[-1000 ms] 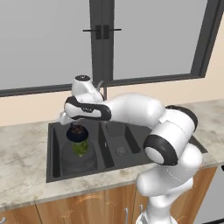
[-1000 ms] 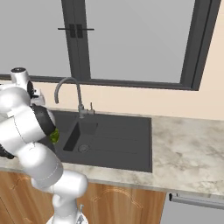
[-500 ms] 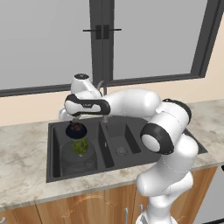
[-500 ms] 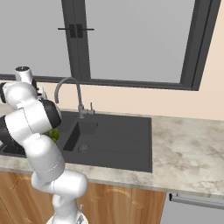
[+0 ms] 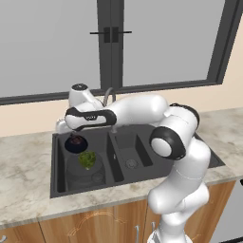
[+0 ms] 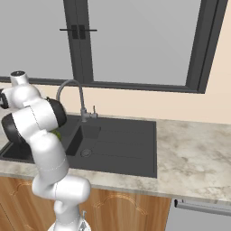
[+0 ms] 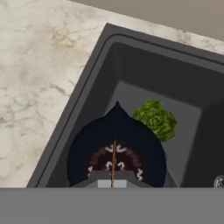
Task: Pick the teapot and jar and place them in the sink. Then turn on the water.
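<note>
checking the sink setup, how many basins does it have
2. The left basin holds the jar and has the teapot hanging over it; the right basin is under the arm, beside the faucet.

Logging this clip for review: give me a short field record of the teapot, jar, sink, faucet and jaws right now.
teapot: black teapot hangs by its wire handle above the left basin, directly under the gripper
jar: grey glass jar stands in the left basin, below the teapot
sink: black double-basin sink, right basin holds nothing
faucet: grey gooseneck faucet, no water stream visible
jaws: shut on the teapot's handle
task stage: jar placed, teapot not yet released, water off
</note>
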Controlling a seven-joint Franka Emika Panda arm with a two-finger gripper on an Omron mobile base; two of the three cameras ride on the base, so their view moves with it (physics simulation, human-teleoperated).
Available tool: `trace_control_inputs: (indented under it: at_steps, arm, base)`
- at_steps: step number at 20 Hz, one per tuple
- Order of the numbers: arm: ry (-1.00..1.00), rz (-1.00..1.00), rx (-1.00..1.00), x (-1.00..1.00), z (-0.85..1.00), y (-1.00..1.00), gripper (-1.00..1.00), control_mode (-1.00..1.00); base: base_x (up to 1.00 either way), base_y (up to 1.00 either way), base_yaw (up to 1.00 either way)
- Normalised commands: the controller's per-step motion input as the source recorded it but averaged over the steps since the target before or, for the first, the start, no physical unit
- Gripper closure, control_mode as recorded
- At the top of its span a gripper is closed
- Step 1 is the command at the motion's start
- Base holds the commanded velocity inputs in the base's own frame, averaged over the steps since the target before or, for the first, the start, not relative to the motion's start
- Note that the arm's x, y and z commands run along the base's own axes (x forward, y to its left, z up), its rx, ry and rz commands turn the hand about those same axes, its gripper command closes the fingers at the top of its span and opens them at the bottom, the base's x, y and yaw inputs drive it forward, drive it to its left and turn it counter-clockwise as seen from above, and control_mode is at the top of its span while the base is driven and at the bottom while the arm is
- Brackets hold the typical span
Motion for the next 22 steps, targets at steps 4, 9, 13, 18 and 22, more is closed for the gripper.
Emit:
trace_control_inputs:
  at_steps: [4, 9, 13, 18, 22]
  arm:
    - [0.0, -0.18, 0.0, 0.15, -0.07, 0.32, 1.0, -1.0]
    - [0.0, -0.16, 0.0, 0.23, -0.06, 0.09, 1.0, -1.0]
    - [0.0, -0.12, 0.0, 0.33, 0.0, 0.0, 1.0, -1.0]
    - [0.0, -0.08, 0.0, 0.38, 0.0, 0.0, 1.0, -1.0]
    - [0.0, -0.04, 0.0, 0.4, -0.06, 0.0, 1.0, -1.0]
  base:
    - [0.0, 0.0, 0.0]
    - [0.0, 0.0, 0.0]
    - [0.0, 0.0, 0.0]
    - [0.0, 0.0, 0.0]
    - [0.0, 0.0, 0.0]
